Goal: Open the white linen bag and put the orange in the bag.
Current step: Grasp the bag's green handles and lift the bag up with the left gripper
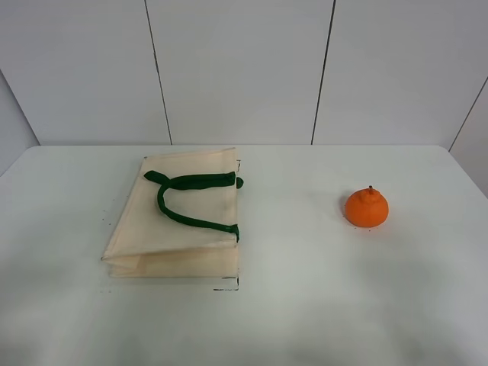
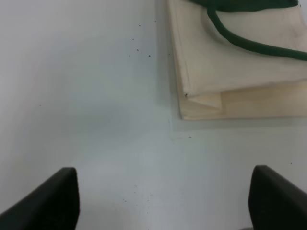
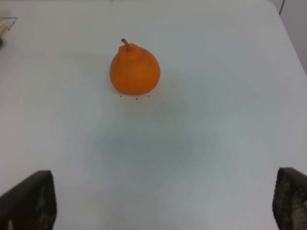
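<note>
White linen bag (image 1: 152,229) lies flat — handle end toward the stem-up orange (image 1: 367,209)

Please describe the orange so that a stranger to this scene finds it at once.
Start at the white table. On its right half, apart from the flat cream bag, sits the orange. It alone is round and bright, with a dark stem.

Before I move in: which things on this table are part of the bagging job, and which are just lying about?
Part of the job:
- white linen bag, lying flat and closed
- orange, upright on the table, well apart from the bag

Just lying about:
- no other loose item in view
- only the table itself, with a few dark specks near the bag
</note>
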`<act>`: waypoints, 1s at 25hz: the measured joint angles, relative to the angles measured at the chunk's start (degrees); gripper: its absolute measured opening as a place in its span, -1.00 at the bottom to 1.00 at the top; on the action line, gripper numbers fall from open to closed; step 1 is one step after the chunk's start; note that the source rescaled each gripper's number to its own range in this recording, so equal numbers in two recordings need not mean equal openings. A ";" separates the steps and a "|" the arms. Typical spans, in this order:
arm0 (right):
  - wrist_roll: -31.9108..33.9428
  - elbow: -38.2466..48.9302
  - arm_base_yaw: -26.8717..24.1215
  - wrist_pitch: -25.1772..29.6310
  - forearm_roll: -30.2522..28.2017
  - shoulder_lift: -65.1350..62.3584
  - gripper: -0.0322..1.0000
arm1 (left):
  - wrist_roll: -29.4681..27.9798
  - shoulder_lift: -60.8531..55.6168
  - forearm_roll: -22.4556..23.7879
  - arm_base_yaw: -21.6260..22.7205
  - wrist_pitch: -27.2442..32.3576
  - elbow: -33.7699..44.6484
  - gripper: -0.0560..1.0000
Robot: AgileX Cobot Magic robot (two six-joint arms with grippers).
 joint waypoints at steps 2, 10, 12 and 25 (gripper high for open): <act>0.00 0.00 0.00 0.00 0.00 0.00 1.00 | 0.00 0.00 0.00 0.00 0.00 0.00 1.00; 0.00 0.00 0.00 0.00 0.00 0.00 1.00 | 0.00 0.00 0.59 0.00 -0.05 -0.23 1.00; 0.00 0.00 0.00 0.00 0.00 0.00 1.00 | 0.00 1.41 0.72 0.00 0.62 -1.86 1.00; 0.00 0.00 0.00 0.00 0.00 0.00 1.00 | -1.06 55.68 0.31 0.00 -0.26 -28.29 1.00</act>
